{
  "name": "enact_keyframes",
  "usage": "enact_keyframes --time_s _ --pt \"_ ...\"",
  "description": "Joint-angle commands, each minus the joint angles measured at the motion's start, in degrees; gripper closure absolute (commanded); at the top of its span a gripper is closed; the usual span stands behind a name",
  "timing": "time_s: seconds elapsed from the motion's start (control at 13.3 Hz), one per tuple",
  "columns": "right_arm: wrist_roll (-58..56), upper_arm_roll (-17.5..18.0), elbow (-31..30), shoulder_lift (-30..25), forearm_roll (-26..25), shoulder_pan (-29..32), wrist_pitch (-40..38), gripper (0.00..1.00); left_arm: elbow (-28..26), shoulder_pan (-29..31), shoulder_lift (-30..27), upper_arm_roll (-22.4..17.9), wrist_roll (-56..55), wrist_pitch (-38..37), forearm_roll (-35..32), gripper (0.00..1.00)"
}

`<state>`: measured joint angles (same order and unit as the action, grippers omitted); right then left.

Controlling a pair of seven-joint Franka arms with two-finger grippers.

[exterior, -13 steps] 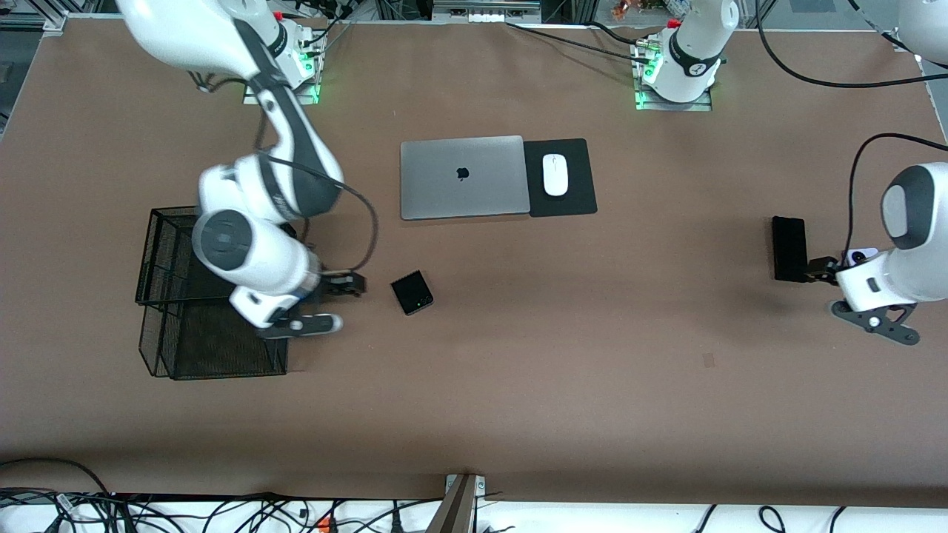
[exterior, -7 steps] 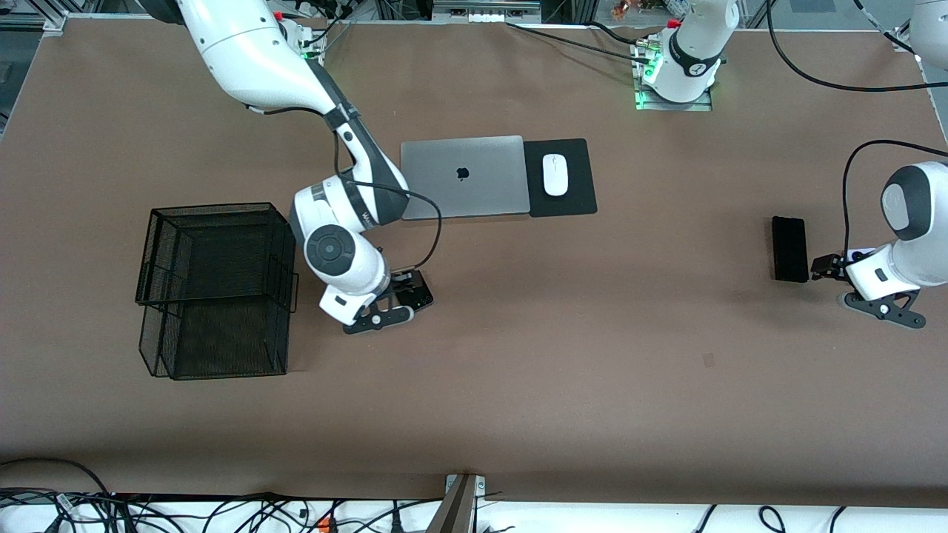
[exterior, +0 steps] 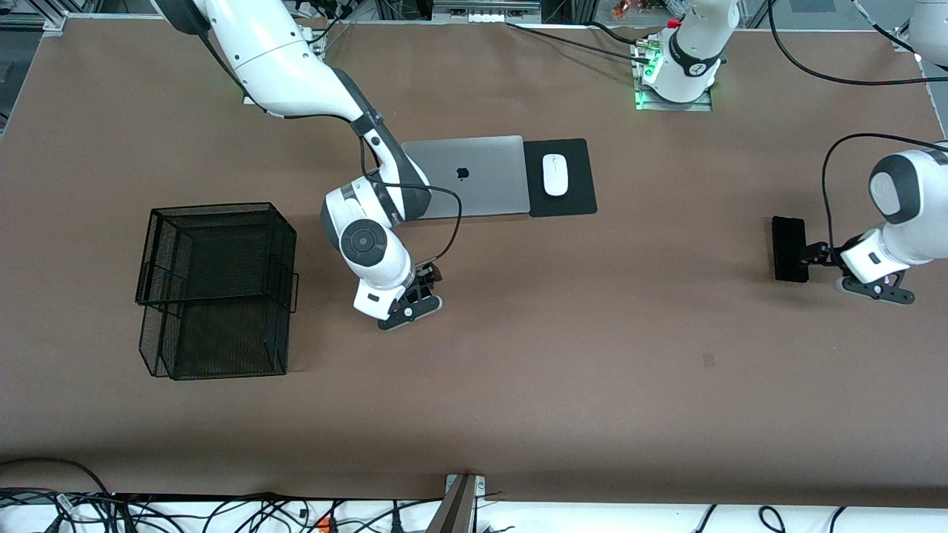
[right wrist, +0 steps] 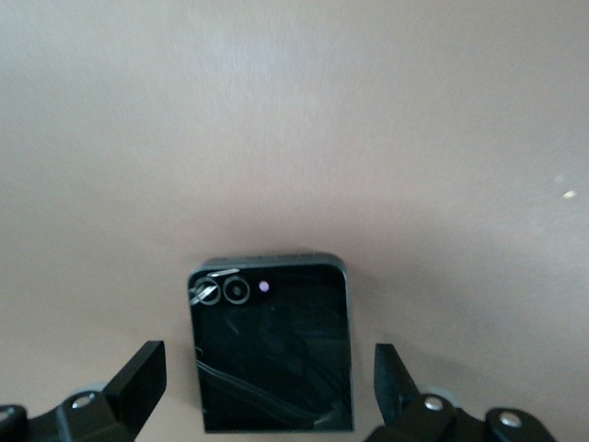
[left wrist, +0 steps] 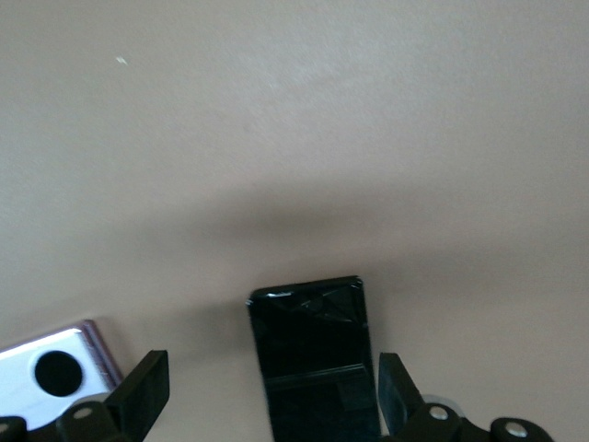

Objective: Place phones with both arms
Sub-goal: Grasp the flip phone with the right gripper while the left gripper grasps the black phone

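Note:
My right gripper is low over the small squarish black phone, which it hides in the front view. In the right wrist view that phone lies flat between the open fingers of the right gripper, touching neither. My left gripper is open at one end of the long slim black phone. In the left wrist view the slim phone lies between the fingers of the left gripper, close to one fingertip. The lavender-white phone lies just outside the other finger, one lens showing.
A black wire basket stands toward the right arm's end of the table. A closed silver laptop lies mid-table near the bases, with a white mouse on a black pad beside it.
My right arm swung from beside the basket across to the small black phone and came down over it. My left gripper moved in onto the end of the slim phone.

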<state>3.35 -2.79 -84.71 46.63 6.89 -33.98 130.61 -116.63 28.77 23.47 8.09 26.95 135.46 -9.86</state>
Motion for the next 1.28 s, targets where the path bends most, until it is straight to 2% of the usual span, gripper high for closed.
enact_keyframes --time_s 0.0,0.15,0.45,0.53,0.6,0.68,0.75,0.83,0.9,1.06,1.21 --pt "-1.85 -0.29 -4.4 -0.84 0.32 -0.38 4.72 0.0 -8.78 1.29 -4.75 0.79 -1.64 5.67 0.99 0.0" --pt "-3.17 -0.29 -5.55 -0.75 0.49 -0.38 8.15 0.0 -10.19 2.17 -4.32 0.79 -2.34 7.44 0.99 0.0" --pt "-2.56 -0.29 -5.64 -0.75 0.84 -0.73 8.34 0.0 -11.52 4.36 -3.7 0.79 -3.13 9.91 0.99 0.0" --pt "-2.38 -0.29 -5.64 -0.75 0.84 -0.82 8.34 0.07 -11.61 4.46 -3.61 0.79 -3.22 10.08 0.99 0.0" --pt "-2.9 -0.29 -5.56 -0.84 0.76 -0.82 8.34 0.24 -12.04 4.46 -3.52 0.79 -3.66 10.78 0.99 0.0" --pt "-2.91 -0.29 -5.55 -0.84 0.84 -0.74 8.17 0.62 -12.31 4.46 -3.09 0.79 -4.71 11.83 0.99 0.0" --pt "-3.08 -0.29 -5.64 -1.01 0.84 -0.65 8.17 0.82 -12.83 4.46 -2.73 0.79 -5.15 12.71 0.99 0.0" --pt "-3.17 -0.37 -5.56 -1.28 0.84 -0.65 7.91 0.94 -12.92 4.46 -2.3 0.79 -5.24 13.24 0.99 0.0" --pt "-3.43 -0.64 -5.47 -1.71 0.84 -0.56 7.82 1.0 -12.84 4.46 -2.12 0.79 -5.24 13.33 0.99 0.0" --pt "-3.17 -2.21 -5.38 -5.04 0.84 -0.03 4.68 1.0 -12.84 4.46 -1.94 0.79 -5.33 13.69 0.99 0.0" --pt "-3.43 -7.55 -5.12 -10.13 0.84 -0.03 -2.17 0.99 -12.84 4.46 -1.33 0.79 -5.33 13.77 0.99 0.0"
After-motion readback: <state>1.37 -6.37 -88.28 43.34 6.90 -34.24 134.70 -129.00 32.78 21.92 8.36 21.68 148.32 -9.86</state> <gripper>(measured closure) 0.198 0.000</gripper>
